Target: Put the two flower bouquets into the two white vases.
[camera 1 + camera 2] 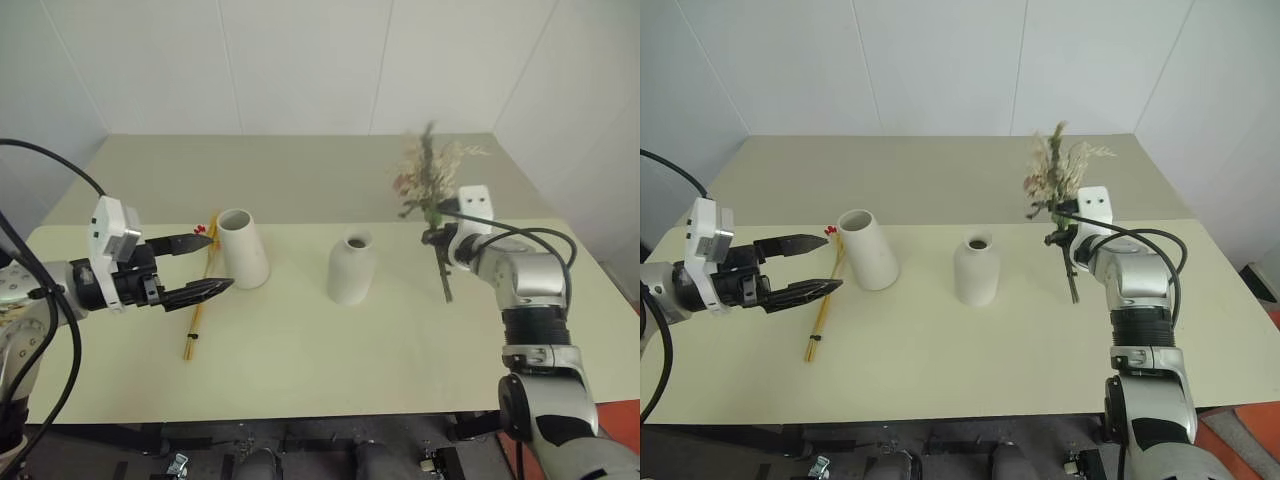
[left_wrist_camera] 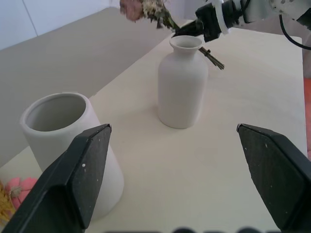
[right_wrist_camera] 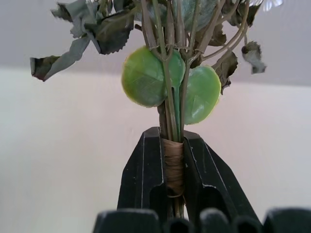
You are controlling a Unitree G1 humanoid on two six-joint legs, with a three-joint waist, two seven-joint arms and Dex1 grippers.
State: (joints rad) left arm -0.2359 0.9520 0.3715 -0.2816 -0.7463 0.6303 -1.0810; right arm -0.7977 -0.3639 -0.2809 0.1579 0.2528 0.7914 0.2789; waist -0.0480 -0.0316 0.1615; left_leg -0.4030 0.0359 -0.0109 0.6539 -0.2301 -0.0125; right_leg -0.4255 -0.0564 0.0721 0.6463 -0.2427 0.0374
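The left gripper (image 1: 196, 265) hovers with fingers spread wide; the slim bouquet (image 1: 200, 291) lies on the worktop (image 1: 330, 350) directly beneath, long axis running away from the robot, beside the wide vase (image 1: 243, 248). The right gripper (image 3: 172, 167) clamps the bushy bouquet (image 1: 430, 190) at its wrapped stem, upright. The narrow-necked vase (image 1: 351, 266) stands left of those fingers, nearer the right arm.

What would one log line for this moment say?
right gripper: shut on bushy bouquet, raised | left gripper: open | wheat bouquet: on table | vases: empty

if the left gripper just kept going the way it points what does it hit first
Probably the wide vase: the open left gripper points across the table at it, and its nearer finger lines up with that vase's side. The bottle vase stands farther along. Depth is hard to judge, so it might slip just past.
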